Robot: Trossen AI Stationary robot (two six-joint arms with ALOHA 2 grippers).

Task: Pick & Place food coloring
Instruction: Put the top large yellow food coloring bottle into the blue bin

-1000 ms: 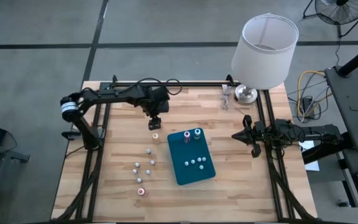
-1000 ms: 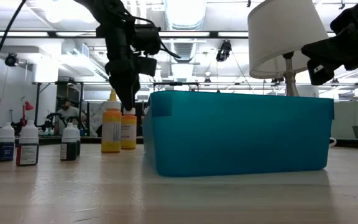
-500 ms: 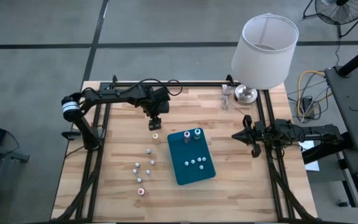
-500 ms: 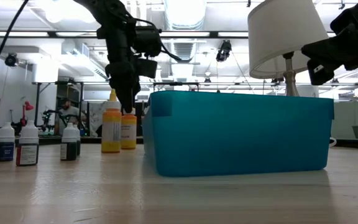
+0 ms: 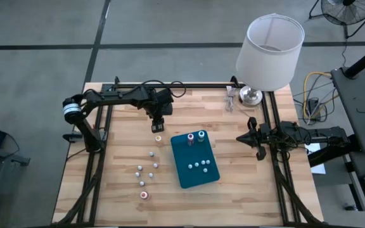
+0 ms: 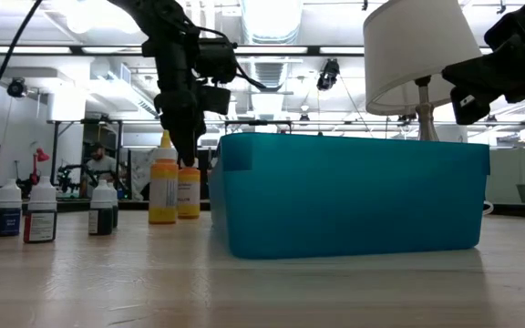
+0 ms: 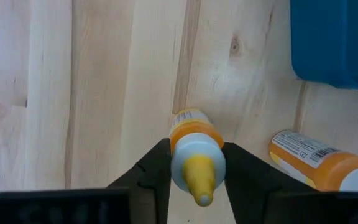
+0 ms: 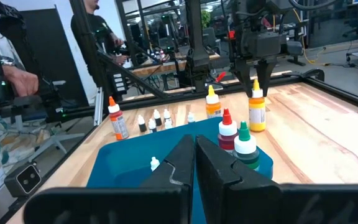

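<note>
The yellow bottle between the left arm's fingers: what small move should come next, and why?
Probably finish closing, then lift straight up. The left gripper has a finger on each side of the yellow bottle, which stands upright on the table. Another yellow bottle and the teal tray are close by, so sideways motion risks a bump.

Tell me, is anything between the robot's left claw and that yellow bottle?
No. In the left wrist view, the left gripper has its fingers against both sides of the yellow bottle.
</note>
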